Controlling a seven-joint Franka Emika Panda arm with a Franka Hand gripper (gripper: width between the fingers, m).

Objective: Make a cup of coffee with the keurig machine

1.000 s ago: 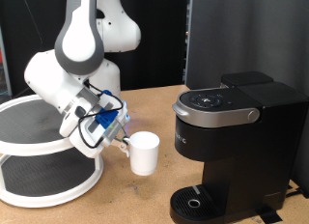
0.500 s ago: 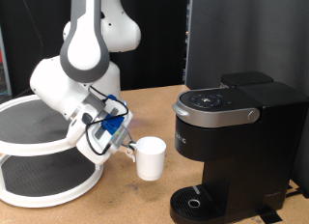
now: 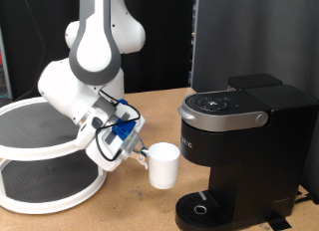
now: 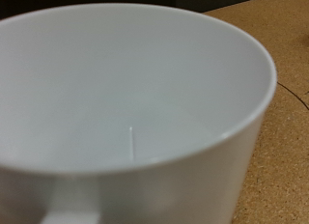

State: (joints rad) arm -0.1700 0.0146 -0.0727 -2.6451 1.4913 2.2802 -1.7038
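white cup (image 3: pixel 163 165) in the claw (image 3: pixel 141 153), upright

In the wrist view the cup (image 4: pixel 135 98) fills the picture, its rim and base cut off by the edges, its handle blurred. In the exterior view, the keurig machine (image 3: pixel 244 141) is cut off beside the cup (image 3: pixel 163 164); the gripper (image 3: pixel 140 151) fingers there are small but visible.

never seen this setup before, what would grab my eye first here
Probably the white robot arm's gripper carrying a plain white ceramic mug by its handle, above the cork-brown table, in the middle of the exterior view. Just to the exterior view's right stands the large black boxy coffee machine, lid shut. In the wrist view the mug fills nearly the whole picture and looks empty.
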